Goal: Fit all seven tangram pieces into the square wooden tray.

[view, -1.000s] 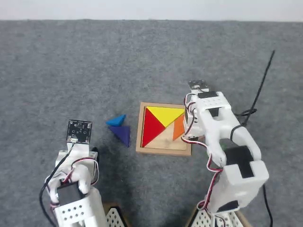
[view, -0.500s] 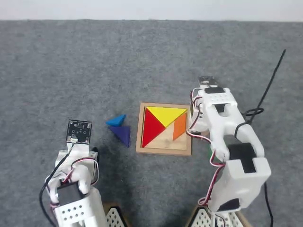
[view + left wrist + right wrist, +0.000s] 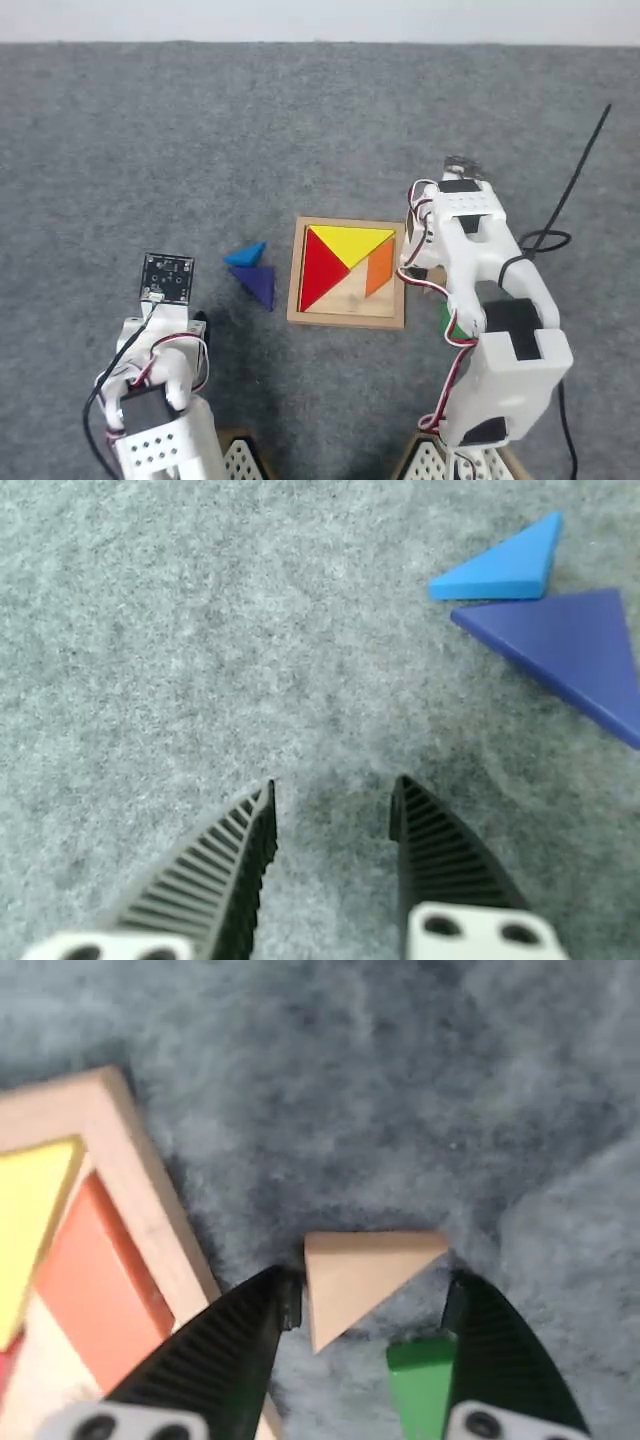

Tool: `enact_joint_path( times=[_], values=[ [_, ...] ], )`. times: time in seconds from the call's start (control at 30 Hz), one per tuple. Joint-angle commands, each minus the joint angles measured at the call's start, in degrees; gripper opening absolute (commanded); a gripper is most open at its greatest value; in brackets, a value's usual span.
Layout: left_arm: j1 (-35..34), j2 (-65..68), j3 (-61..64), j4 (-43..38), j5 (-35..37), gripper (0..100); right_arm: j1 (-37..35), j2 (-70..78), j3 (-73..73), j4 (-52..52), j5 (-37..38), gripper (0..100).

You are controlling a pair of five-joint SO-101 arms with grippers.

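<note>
Left hand (image 3: 333, 795), left wrist view: jaws parted to a moderate gap, nothing held, bare grey surface (image 3: 150, 630) between the ribbed fingers. Farther ahead and off to one side: dark blue triangle (image 3: 570, 650) lying flat, light blue triangle (image 3: 500, 568) just beyond it, corners nearly touching. Both well apart from the hand.

Right hand (image 3: 370, 1292), right wrist view: jaws wide, gripping nothing, straddling a pale wooden triangle (image 3: 360, 1275) flat on the surface, one finger to each side; contact not discernible. Green piece (image 3: 420, 1385) just beside that triangle, nearer the wrist. Beyond: rim of square wooden tray (image 3: 150, 1210), with orange piece (image 3: 95, 1280) and yellow triangle (image 3: 30, 1220) inside.

High view: tray seen whole, with red triangle (image 3: 320, 268), yellow triangle and orange piece seated in it, and bare wood along the part nearest the arms. Two blue triangles outside, near the tray's side toward the left arm (image 3: 160, 400). Pale triangle and green piece outside on the opposite side, largely hidden under the right arm (image 3: 480, 260), with a sliver of green beside that arm.
</note>
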Motion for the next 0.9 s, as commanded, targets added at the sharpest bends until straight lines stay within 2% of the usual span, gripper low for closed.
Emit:
enact_joint_path(
  times=[0.0, 0.13, 0.33, 0.63, 0.87],
  values=[
    [0.0, -1.1, -0.4, 0.3, -0.9, 19, 0.6, -0.2, -3.4, -0.1, -7.6, 25.3],
    [0.0, -1.1, -0.4, 0.3, -0.9, 19, 0.6, -0.2, -3.4, -0.1, -14.9, 25.4],
    [0.0, -1.1, -0.4, 0.3, -0.9, 19, 0.9, -0.2, -4.7, 0.1, -16.2, 25.3],
    [0.0, -1.1, -0.4, 0.3, -0.9, 19, 0.9, -0.1, -7.7, -0.1, -23.1, 25.3],
    [0.0, -1.1, -0.4, 0.3, -0.9, 19, 1.0, 4.2, -6.6, -1.4, -23.5, 25.2]
  ],
)
